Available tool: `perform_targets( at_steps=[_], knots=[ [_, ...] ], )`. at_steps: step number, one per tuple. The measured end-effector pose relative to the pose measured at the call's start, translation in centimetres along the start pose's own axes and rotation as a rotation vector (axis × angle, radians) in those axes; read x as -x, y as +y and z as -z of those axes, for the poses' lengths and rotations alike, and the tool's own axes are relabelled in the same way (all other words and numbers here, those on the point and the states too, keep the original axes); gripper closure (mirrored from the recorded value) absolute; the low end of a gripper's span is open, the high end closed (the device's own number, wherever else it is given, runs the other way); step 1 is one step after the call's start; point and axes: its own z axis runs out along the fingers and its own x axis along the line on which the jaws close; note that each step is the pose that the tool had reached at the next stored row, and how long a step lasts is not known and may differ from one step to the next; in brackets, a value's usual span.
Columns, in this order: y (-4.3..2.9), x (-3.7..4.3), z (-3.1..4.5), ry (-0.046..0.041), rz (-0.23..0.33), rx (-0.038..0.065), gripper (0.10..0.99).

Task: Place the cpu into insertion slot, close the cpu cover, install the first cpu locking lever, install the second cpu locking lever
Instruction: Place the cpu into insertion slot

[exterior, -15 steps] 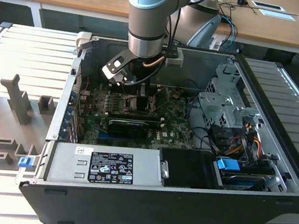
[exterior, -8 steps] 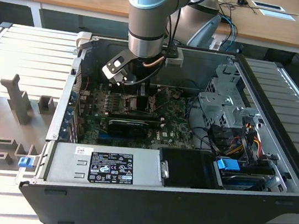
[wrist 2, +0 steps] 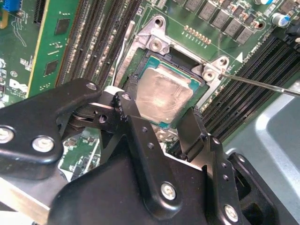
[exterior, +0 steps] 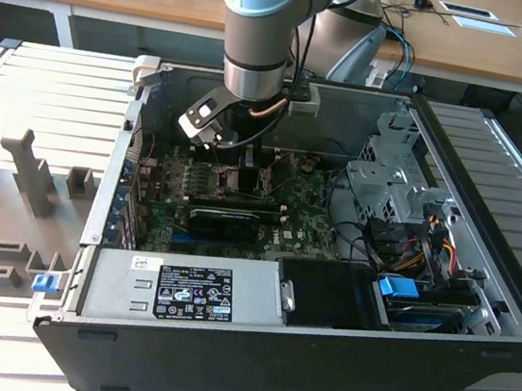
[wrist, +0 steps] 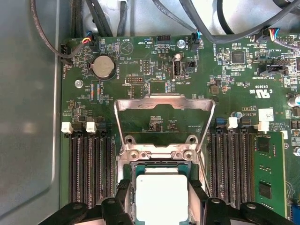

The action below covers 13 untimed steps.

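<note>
Grey slatted table [exterior: 21, 103] lies at the exterior view's left. Moving right, you meet the open black computer case [exterior: 314, 368], with your arm [exterior: 261, 21] hanging over its green motherboard [exterior: 305, 226]. In the second wrist view, your gripper [wrist 2: 158, 111] has its jaws wide open, around two opposite edges of the cpu [wrist 2: 161, 93], which sits in the insertion slot [wrist 2: 154, 40]. In the first wrist view, the cpu cover [wrist: 164, 102] stands raised open beyond the chip.

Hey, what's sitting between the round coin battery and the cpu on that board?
The cpu cover, flipped up open, stands between the coin battery and the cpu in the first wrist view.
</note>
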Motion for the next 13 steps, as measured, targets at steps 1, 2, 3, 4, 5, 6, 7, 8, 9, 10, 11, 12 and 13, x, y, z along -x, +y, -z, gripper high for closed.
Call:
perform_targets(
  at_steps=[1,2,3,4,5,6,7,8,9,10,11,12,13],
  knots=[
    [0.01,0.00,0.13,0.0000,0.000,0.000,0.482],
    [0.02,-0.01,0.28,0.0001,0.000,0.000,0.482],
    [0.04,-0.01,0.43,0.0000,0.000,0.000,0.482],
    [0.06,-0.02,0.68,0.0001,0.000,0.000,0.482],
    [0.07,-0.02,0.79,0.0000,0.000,0.000,0.482],
    [0.08,-0.02,0.92,0.0000,0.000,0.000,0.482],
    [0.16,-0.05,1.82,0.0000,0.000,0.000,0.482],
    [0.16,-0.03,1.89,0.0001,0.000,0.000,0.498],
    [0.17,-0.01,1.96,0.0000,0.000,0.000,0.686],
    [0.17,-0.01,1.97,0.0001,0.000,0.000,0.745],
    [0.17,0.00,1.99,0.0003,0.000,0.000,0.745],
    [0.18,0.02,2.07,-0.0002,0.000,0.000,0.867],
    [0.18,0.02,2.12,0.0001,0.000,0.000,0.929]
  ],
)
